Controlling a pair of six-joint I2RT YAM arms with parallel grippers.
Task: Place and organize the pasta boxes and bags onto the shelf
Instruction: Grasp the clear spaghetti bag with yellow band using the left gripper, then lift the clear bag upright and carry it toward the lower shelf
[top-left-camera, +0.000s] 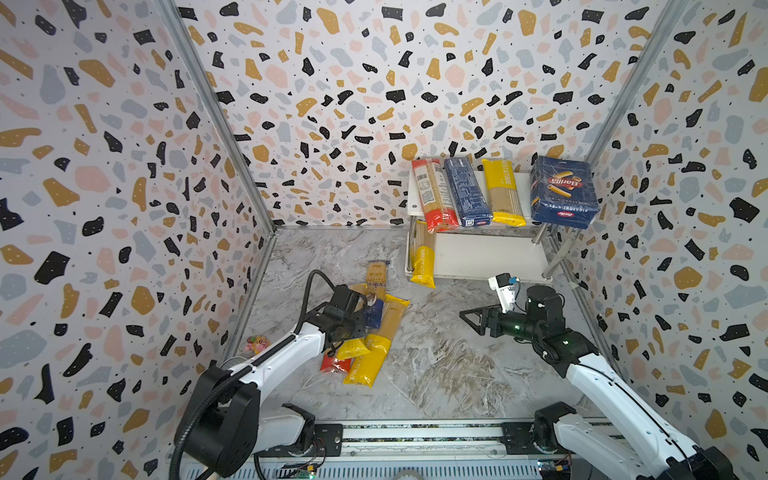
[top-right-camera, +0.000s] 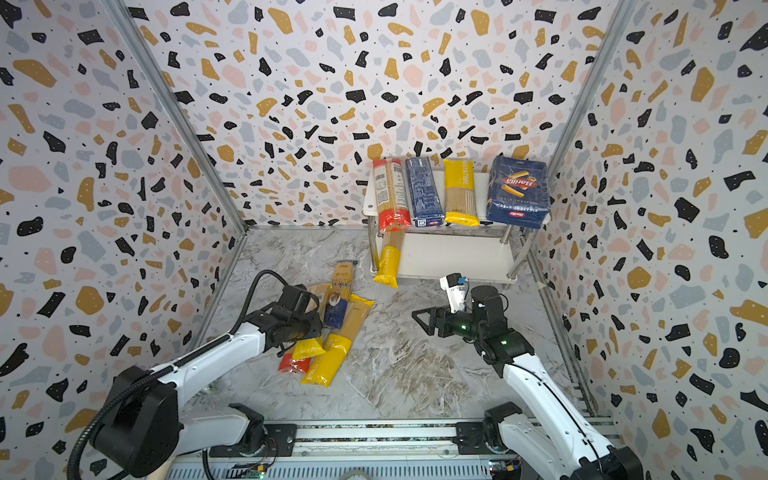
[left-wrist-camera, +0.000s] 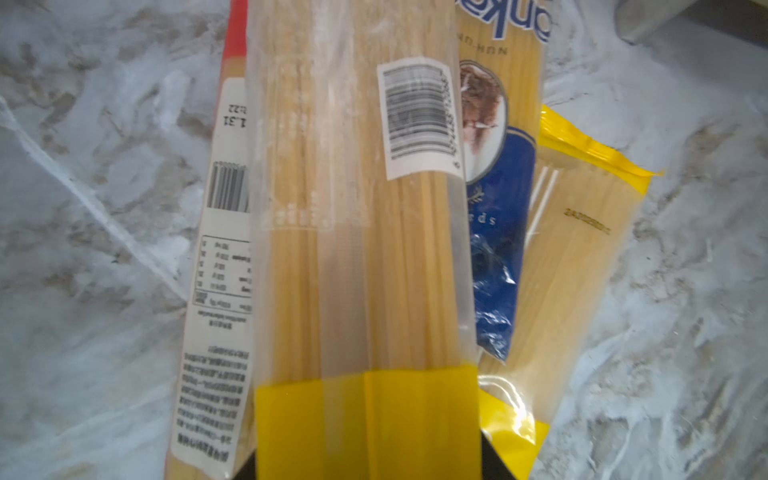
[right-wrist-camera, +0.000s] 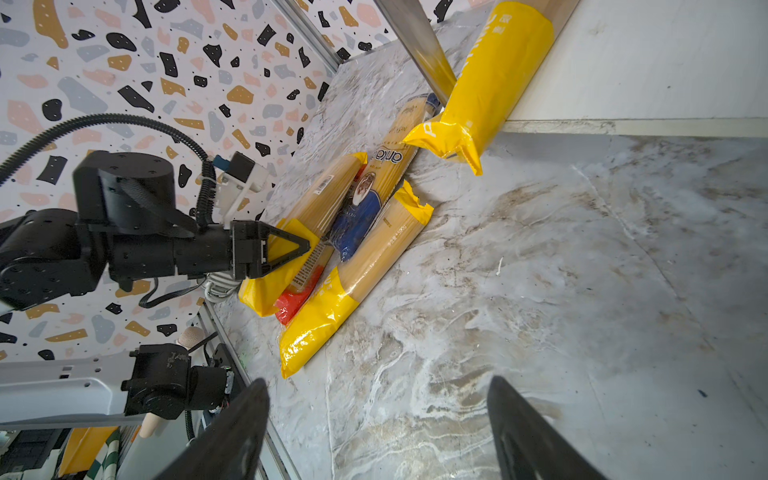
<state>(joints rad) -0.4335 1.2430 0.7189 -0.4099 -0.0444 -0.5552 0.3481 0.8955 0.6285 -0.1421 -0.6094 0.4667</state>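
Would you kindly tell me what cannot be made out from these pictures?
- Left gripper: whether it clamps the yellow-ended clear spaghetti packet. Its own wrist hides the jaws in both top views, and the left wrist view's edge cuts them off.
- Red-ended plastic spaghetti packet: mostly covered by that packet.
- Small pink object: too small to identify in the top views.

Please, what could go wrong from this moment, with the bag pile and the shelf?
1. The left gripper straddles the top yellow-ended bag, which overlaps the red-ended bag and the dark-ended bag; lifting may drag them along.
2. The yellow bag on the lower board of the shelf juts past the front edge and could slide off.
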